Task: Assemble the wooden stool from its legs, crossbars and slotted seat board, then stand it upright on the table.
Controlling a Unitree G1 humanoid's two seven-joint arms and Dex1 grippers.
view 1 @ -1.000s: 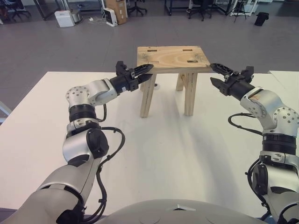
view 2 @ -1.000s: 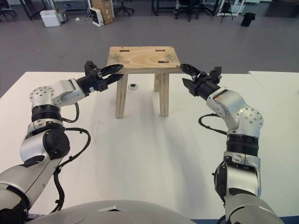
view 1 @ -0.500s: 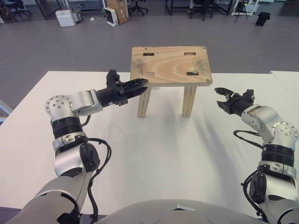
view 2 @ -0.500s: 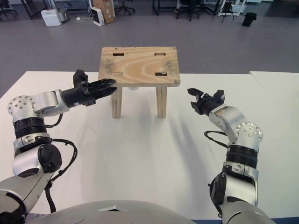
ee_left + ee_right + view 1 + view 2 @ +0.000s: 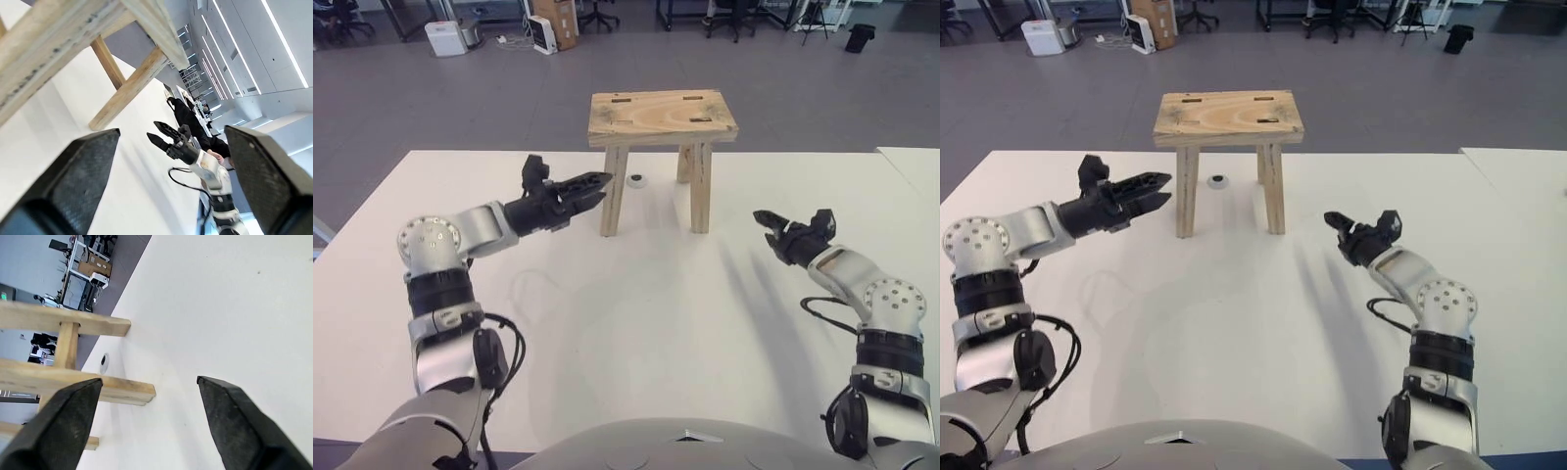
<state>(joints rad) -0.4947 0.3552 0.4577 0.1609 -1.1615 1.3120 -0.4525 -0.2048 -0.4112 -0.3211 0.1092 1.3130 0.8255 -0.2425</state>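
One stool (image 5: 663, 117) upright on table (image 5: 636, 323); left tool (image 5: 600, 186), right tool (image 5: 790, 217) spread.

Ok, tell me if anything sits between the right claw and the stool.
Nothing visible does. The right claw, open, hangs above the table to the right of the upright stool, with only tabletop between them. A small round object lies near the stool's left legs, off that line.
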